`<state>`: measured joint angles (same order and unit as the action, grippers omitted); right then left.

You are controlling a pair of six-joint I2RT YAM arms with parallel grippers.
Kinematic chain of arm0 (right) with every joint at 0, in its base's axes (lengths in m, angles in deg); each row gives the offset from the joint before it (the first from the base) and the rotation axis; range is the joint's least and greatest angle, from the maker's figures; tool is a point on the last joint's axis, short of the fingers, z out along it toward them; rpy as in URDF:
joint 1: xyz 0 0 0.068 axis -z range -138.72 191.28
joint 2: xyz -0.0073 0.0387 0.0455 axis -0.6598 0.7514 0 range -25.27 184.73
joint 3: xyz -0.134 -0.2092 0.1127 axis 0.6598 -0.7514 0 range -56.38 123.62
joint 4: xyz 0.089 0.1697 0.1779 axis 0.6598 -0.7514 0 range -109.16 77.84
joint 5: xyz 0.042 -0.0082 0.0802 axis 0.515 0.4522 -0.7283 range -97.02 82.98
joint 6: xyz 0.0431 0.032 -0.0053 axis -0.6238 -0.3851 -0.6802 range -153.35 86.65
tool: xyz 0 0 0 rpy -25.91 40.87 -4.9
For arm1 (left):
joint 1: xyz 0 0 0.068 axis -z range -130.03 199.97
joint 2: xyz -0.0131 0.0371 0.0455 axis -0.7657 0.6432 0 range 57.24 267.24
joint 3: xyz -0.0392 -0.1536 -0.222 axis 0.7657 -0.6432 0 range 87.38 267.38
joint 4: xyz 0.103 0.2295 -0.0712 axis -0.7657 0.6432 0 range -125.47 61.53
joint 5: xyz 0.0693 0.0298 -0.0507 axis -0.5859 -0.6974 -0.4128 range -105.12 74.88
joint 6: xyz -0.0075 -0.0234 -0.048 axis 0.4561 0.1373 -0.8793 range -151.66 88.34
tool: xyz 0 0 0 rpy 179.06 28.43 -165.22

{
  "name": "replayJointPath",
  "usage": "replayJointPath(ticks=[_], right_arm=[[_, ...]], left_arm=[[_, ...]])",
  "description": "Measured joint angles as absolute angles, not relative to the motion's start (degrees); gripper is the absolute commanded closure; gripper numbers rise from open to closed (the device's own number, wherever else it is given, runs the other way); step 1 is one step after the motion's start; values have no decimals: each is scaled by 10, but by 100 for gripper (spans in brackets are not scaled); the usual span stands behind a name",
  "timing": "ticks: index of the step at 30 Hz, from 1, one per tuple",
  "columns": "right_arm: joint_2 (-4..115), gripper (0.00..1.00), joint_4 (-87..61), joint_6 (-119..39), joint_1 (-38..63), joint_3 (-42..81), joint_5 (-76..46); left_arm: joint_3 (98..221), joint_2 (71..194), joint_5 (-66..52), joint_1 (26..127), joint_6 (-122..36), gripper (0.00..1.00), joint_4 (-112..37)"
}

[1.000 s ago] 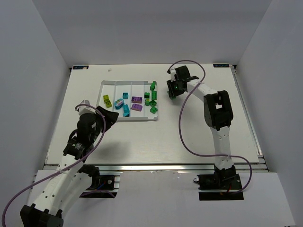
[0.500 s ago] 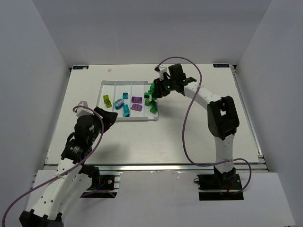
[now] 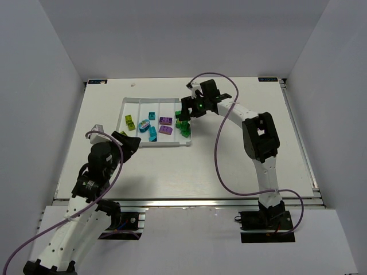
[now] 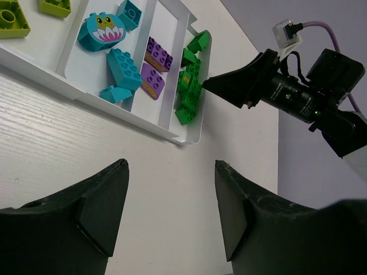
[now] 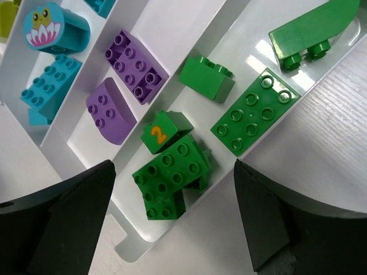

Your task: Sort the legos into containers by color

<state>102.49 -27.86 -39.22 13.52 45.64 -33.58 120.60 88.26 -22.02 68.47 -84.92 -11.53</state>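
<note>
Right gripper (image 3: 184,109) hangs over the rightmost lane of the white tray (image 3: 166,145). Its jaws are spread wide with nothing between them. Green bricks (image 4: 188,94) lie loose on that lane's floor right under it, so I read this as a drop pose with the brick let go, not a pick.

Left gripper (image 4: 169,200) hovers well above the table by the tray's near-left corner, jaws partly apart and empty. It's probably placed there to keep out of the other arm's path.

Lane order: yellow-green bricks (image 3: 130,121) leftmost, then teal bricks (image 3: 150,127), then purple bricks (image 3: 166,125), green in the fourth. Every brick I can see sits in a lane matching its colour, so the sort looks at or near its end.

What each view adds:
- Top: shows lane order and both arm poses, but the right gripper covers the far part of the green lane.
- Right wrist: the only view that resolves the green pile. It shows an eight-stud brick (image 5: 252,112), a small brick (image 5: 206,77) beside it, a brick printed "2" (image 5: 166,130), a stacked pair (image 5: 169,175) at the lane end, and a curved piece (image 5: 309,31) at the other end.
- Left wrist: shows the right gripper side-on, tips aimed at the green pile by the tray's right wall. Can't tell if they touch. It also shows a teal face-print brick (image 4: 100,28).
</note>
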Motion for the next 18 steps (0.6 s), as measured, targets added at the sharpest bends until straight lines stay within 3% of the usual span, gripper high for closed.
replayJointPath(ticks=[3, 6, 7, 13, 18], right_arm=[[1017, 11, -289, -377, 137, 456, -323], [979, 11, -297, -351, 140, 444, -307], [952, 11, -296, -335, 143, 429, -300], [727, 11, -296, -252, 168, 326, -182], [600, 11, -300, -234, 240, 281, -186]], left_arm=[[1206, 888, -220, 685, -848, 24, -115], [1213, 900, -222, 685, -842, 11, -110], [1219, 905, -222, 685, -839, 2, -110], [1295, 959, -215, 685, -810, 2, -112], [1401, 1072, -136, 685, -775, 2, -164]])
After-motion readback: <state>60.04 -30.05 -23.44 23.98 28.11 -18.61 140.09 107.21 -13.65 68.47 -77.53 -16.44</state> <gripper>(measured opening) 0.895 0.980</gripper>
